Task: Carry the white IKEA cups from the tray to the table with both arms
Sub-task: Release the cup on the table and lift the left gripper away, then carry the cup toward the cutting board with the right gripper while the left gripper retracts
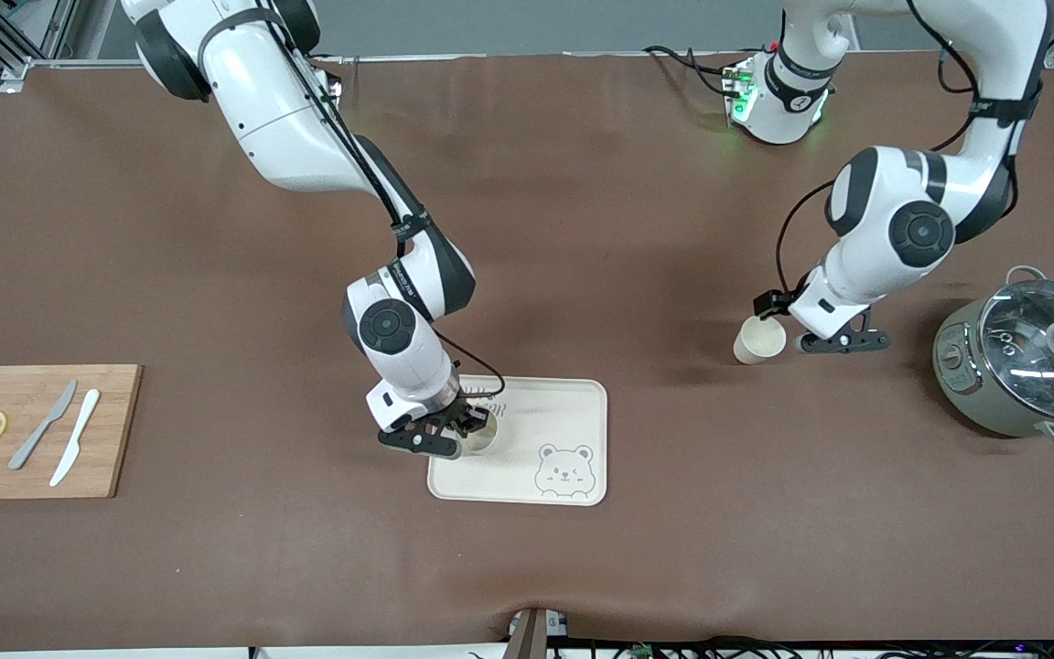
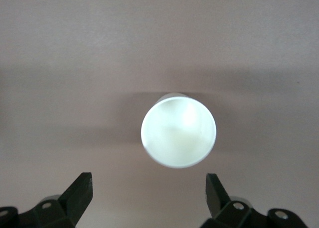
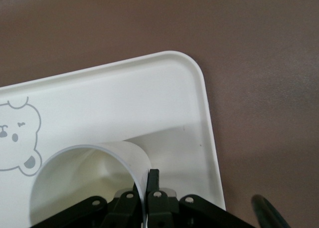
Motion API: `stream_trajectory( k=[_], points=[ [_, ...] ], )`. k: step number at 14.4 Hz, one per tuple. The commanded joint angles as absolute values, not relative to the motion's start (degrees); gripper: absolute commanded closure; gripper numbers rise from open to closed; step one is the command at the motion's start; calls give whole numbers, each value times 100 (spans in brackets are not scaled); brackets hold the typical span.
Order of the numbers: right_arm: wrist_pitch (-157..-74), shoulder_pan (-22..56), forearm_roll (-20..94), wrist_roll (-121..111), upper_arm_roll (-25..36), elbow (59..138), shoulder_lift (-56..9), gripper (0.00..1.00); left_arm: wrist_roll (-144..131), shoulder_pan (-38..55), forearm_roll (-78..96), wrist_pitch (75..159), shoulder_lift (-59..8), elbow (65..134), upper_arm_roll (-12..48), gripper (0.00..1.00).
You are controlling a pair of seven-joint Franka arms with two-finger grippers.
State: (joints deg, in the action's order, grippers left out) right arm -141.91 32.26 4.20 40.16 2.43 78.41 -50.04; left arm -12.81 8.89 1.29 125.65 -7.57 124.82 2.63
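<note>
From the front, my right gripper (image 1: pixel 459 430) is low over the cream rectangular tray with a printed bear face (image 1: pixel 573 412), at the tray's end toward the right arm, its fingers pinched on the rim of a small cream-white handleless cup (image 1: pixel 483 439) that stands on the tray. My left gripper (image 1: pixel 788 322) is high above the second small cream-white cup (image 1: pixel 758 340), which stands upright on the brown table mat, well apart from the tray and toward the left arm's end. A grey-green pot with a glass lid (image 1: pixel 1030 361) sits still closer to that end, and a wooden cutting board (image 1: pixel 33 430) with two knives and lemon slices lies at the right arm's end. In my left wrist view, the second cup (image 2: pixel 178 129) shows its round open mouth, with my two black fingers (image 2: pixel 79 190) spread wide and not touching it. In my right wrist view, my fingertips (image 3: pixel 152 180) are closed on the first cup's (image 3: pixel 89 180) thin wall, near the tray's (image 3: pixel 164 88) rounded corner.
</note>
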Motion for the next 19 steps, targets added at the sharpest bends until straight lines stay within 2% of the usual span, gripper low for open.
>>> stream_trajectory(
  k=[1,7,13,16,19],
  points=[
    [-14177,3234,378,4122,290,7673,-5124,100,-1415,914,255,11754,-598,11999,281,0],
    [-14019,3226,430,4113,281,7664,-4870,100,-1538,853,246,11040,-501,10971,237,0],
    [-12510,2857,387,3518,334,7892,-3860,100,-1354,835,193,10899,-466,10337,194,0],
    [-11666,2261,396,2447,360,7989,-3333,100,-828,835,185,10539,-326,10047,70,0],
    [-11610,1680,413,1383,352,8575,-2902,100,-651,571,176,10231,-71,9976,114,0]
  ],
)
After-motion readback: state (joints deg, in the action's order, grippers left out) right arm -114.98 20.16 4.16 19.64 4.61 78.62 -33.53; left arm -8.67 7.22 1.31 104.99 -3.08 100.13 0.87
